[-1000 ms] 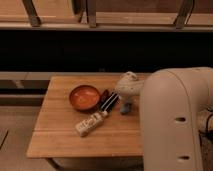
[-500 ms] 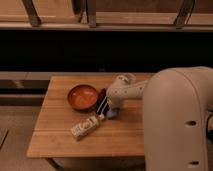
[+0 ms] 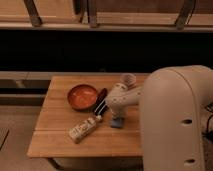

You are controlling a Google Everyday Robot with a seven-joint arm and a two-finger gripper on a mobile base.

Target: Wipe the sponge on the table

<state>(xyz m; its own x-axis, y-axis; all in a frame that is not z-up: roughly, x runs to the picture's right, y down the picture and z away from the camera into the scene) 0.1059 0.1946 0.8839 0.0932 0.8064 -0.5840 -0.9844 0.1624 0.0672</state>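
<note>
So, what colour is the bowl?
The bowl is orange, camera view; the gripper holds the sponge nearby.

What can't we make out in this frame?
All camera view:
- Grip: the gripper is down at the sponge, right of the carton; the arm's own wrist covers the contact, so a hold can't be confirmed.
- Table, right part: hidden behind the robot's body.
- Carton print: too blurred to read.
- Black object beside the orange bowl: too dark to identify.
</note>
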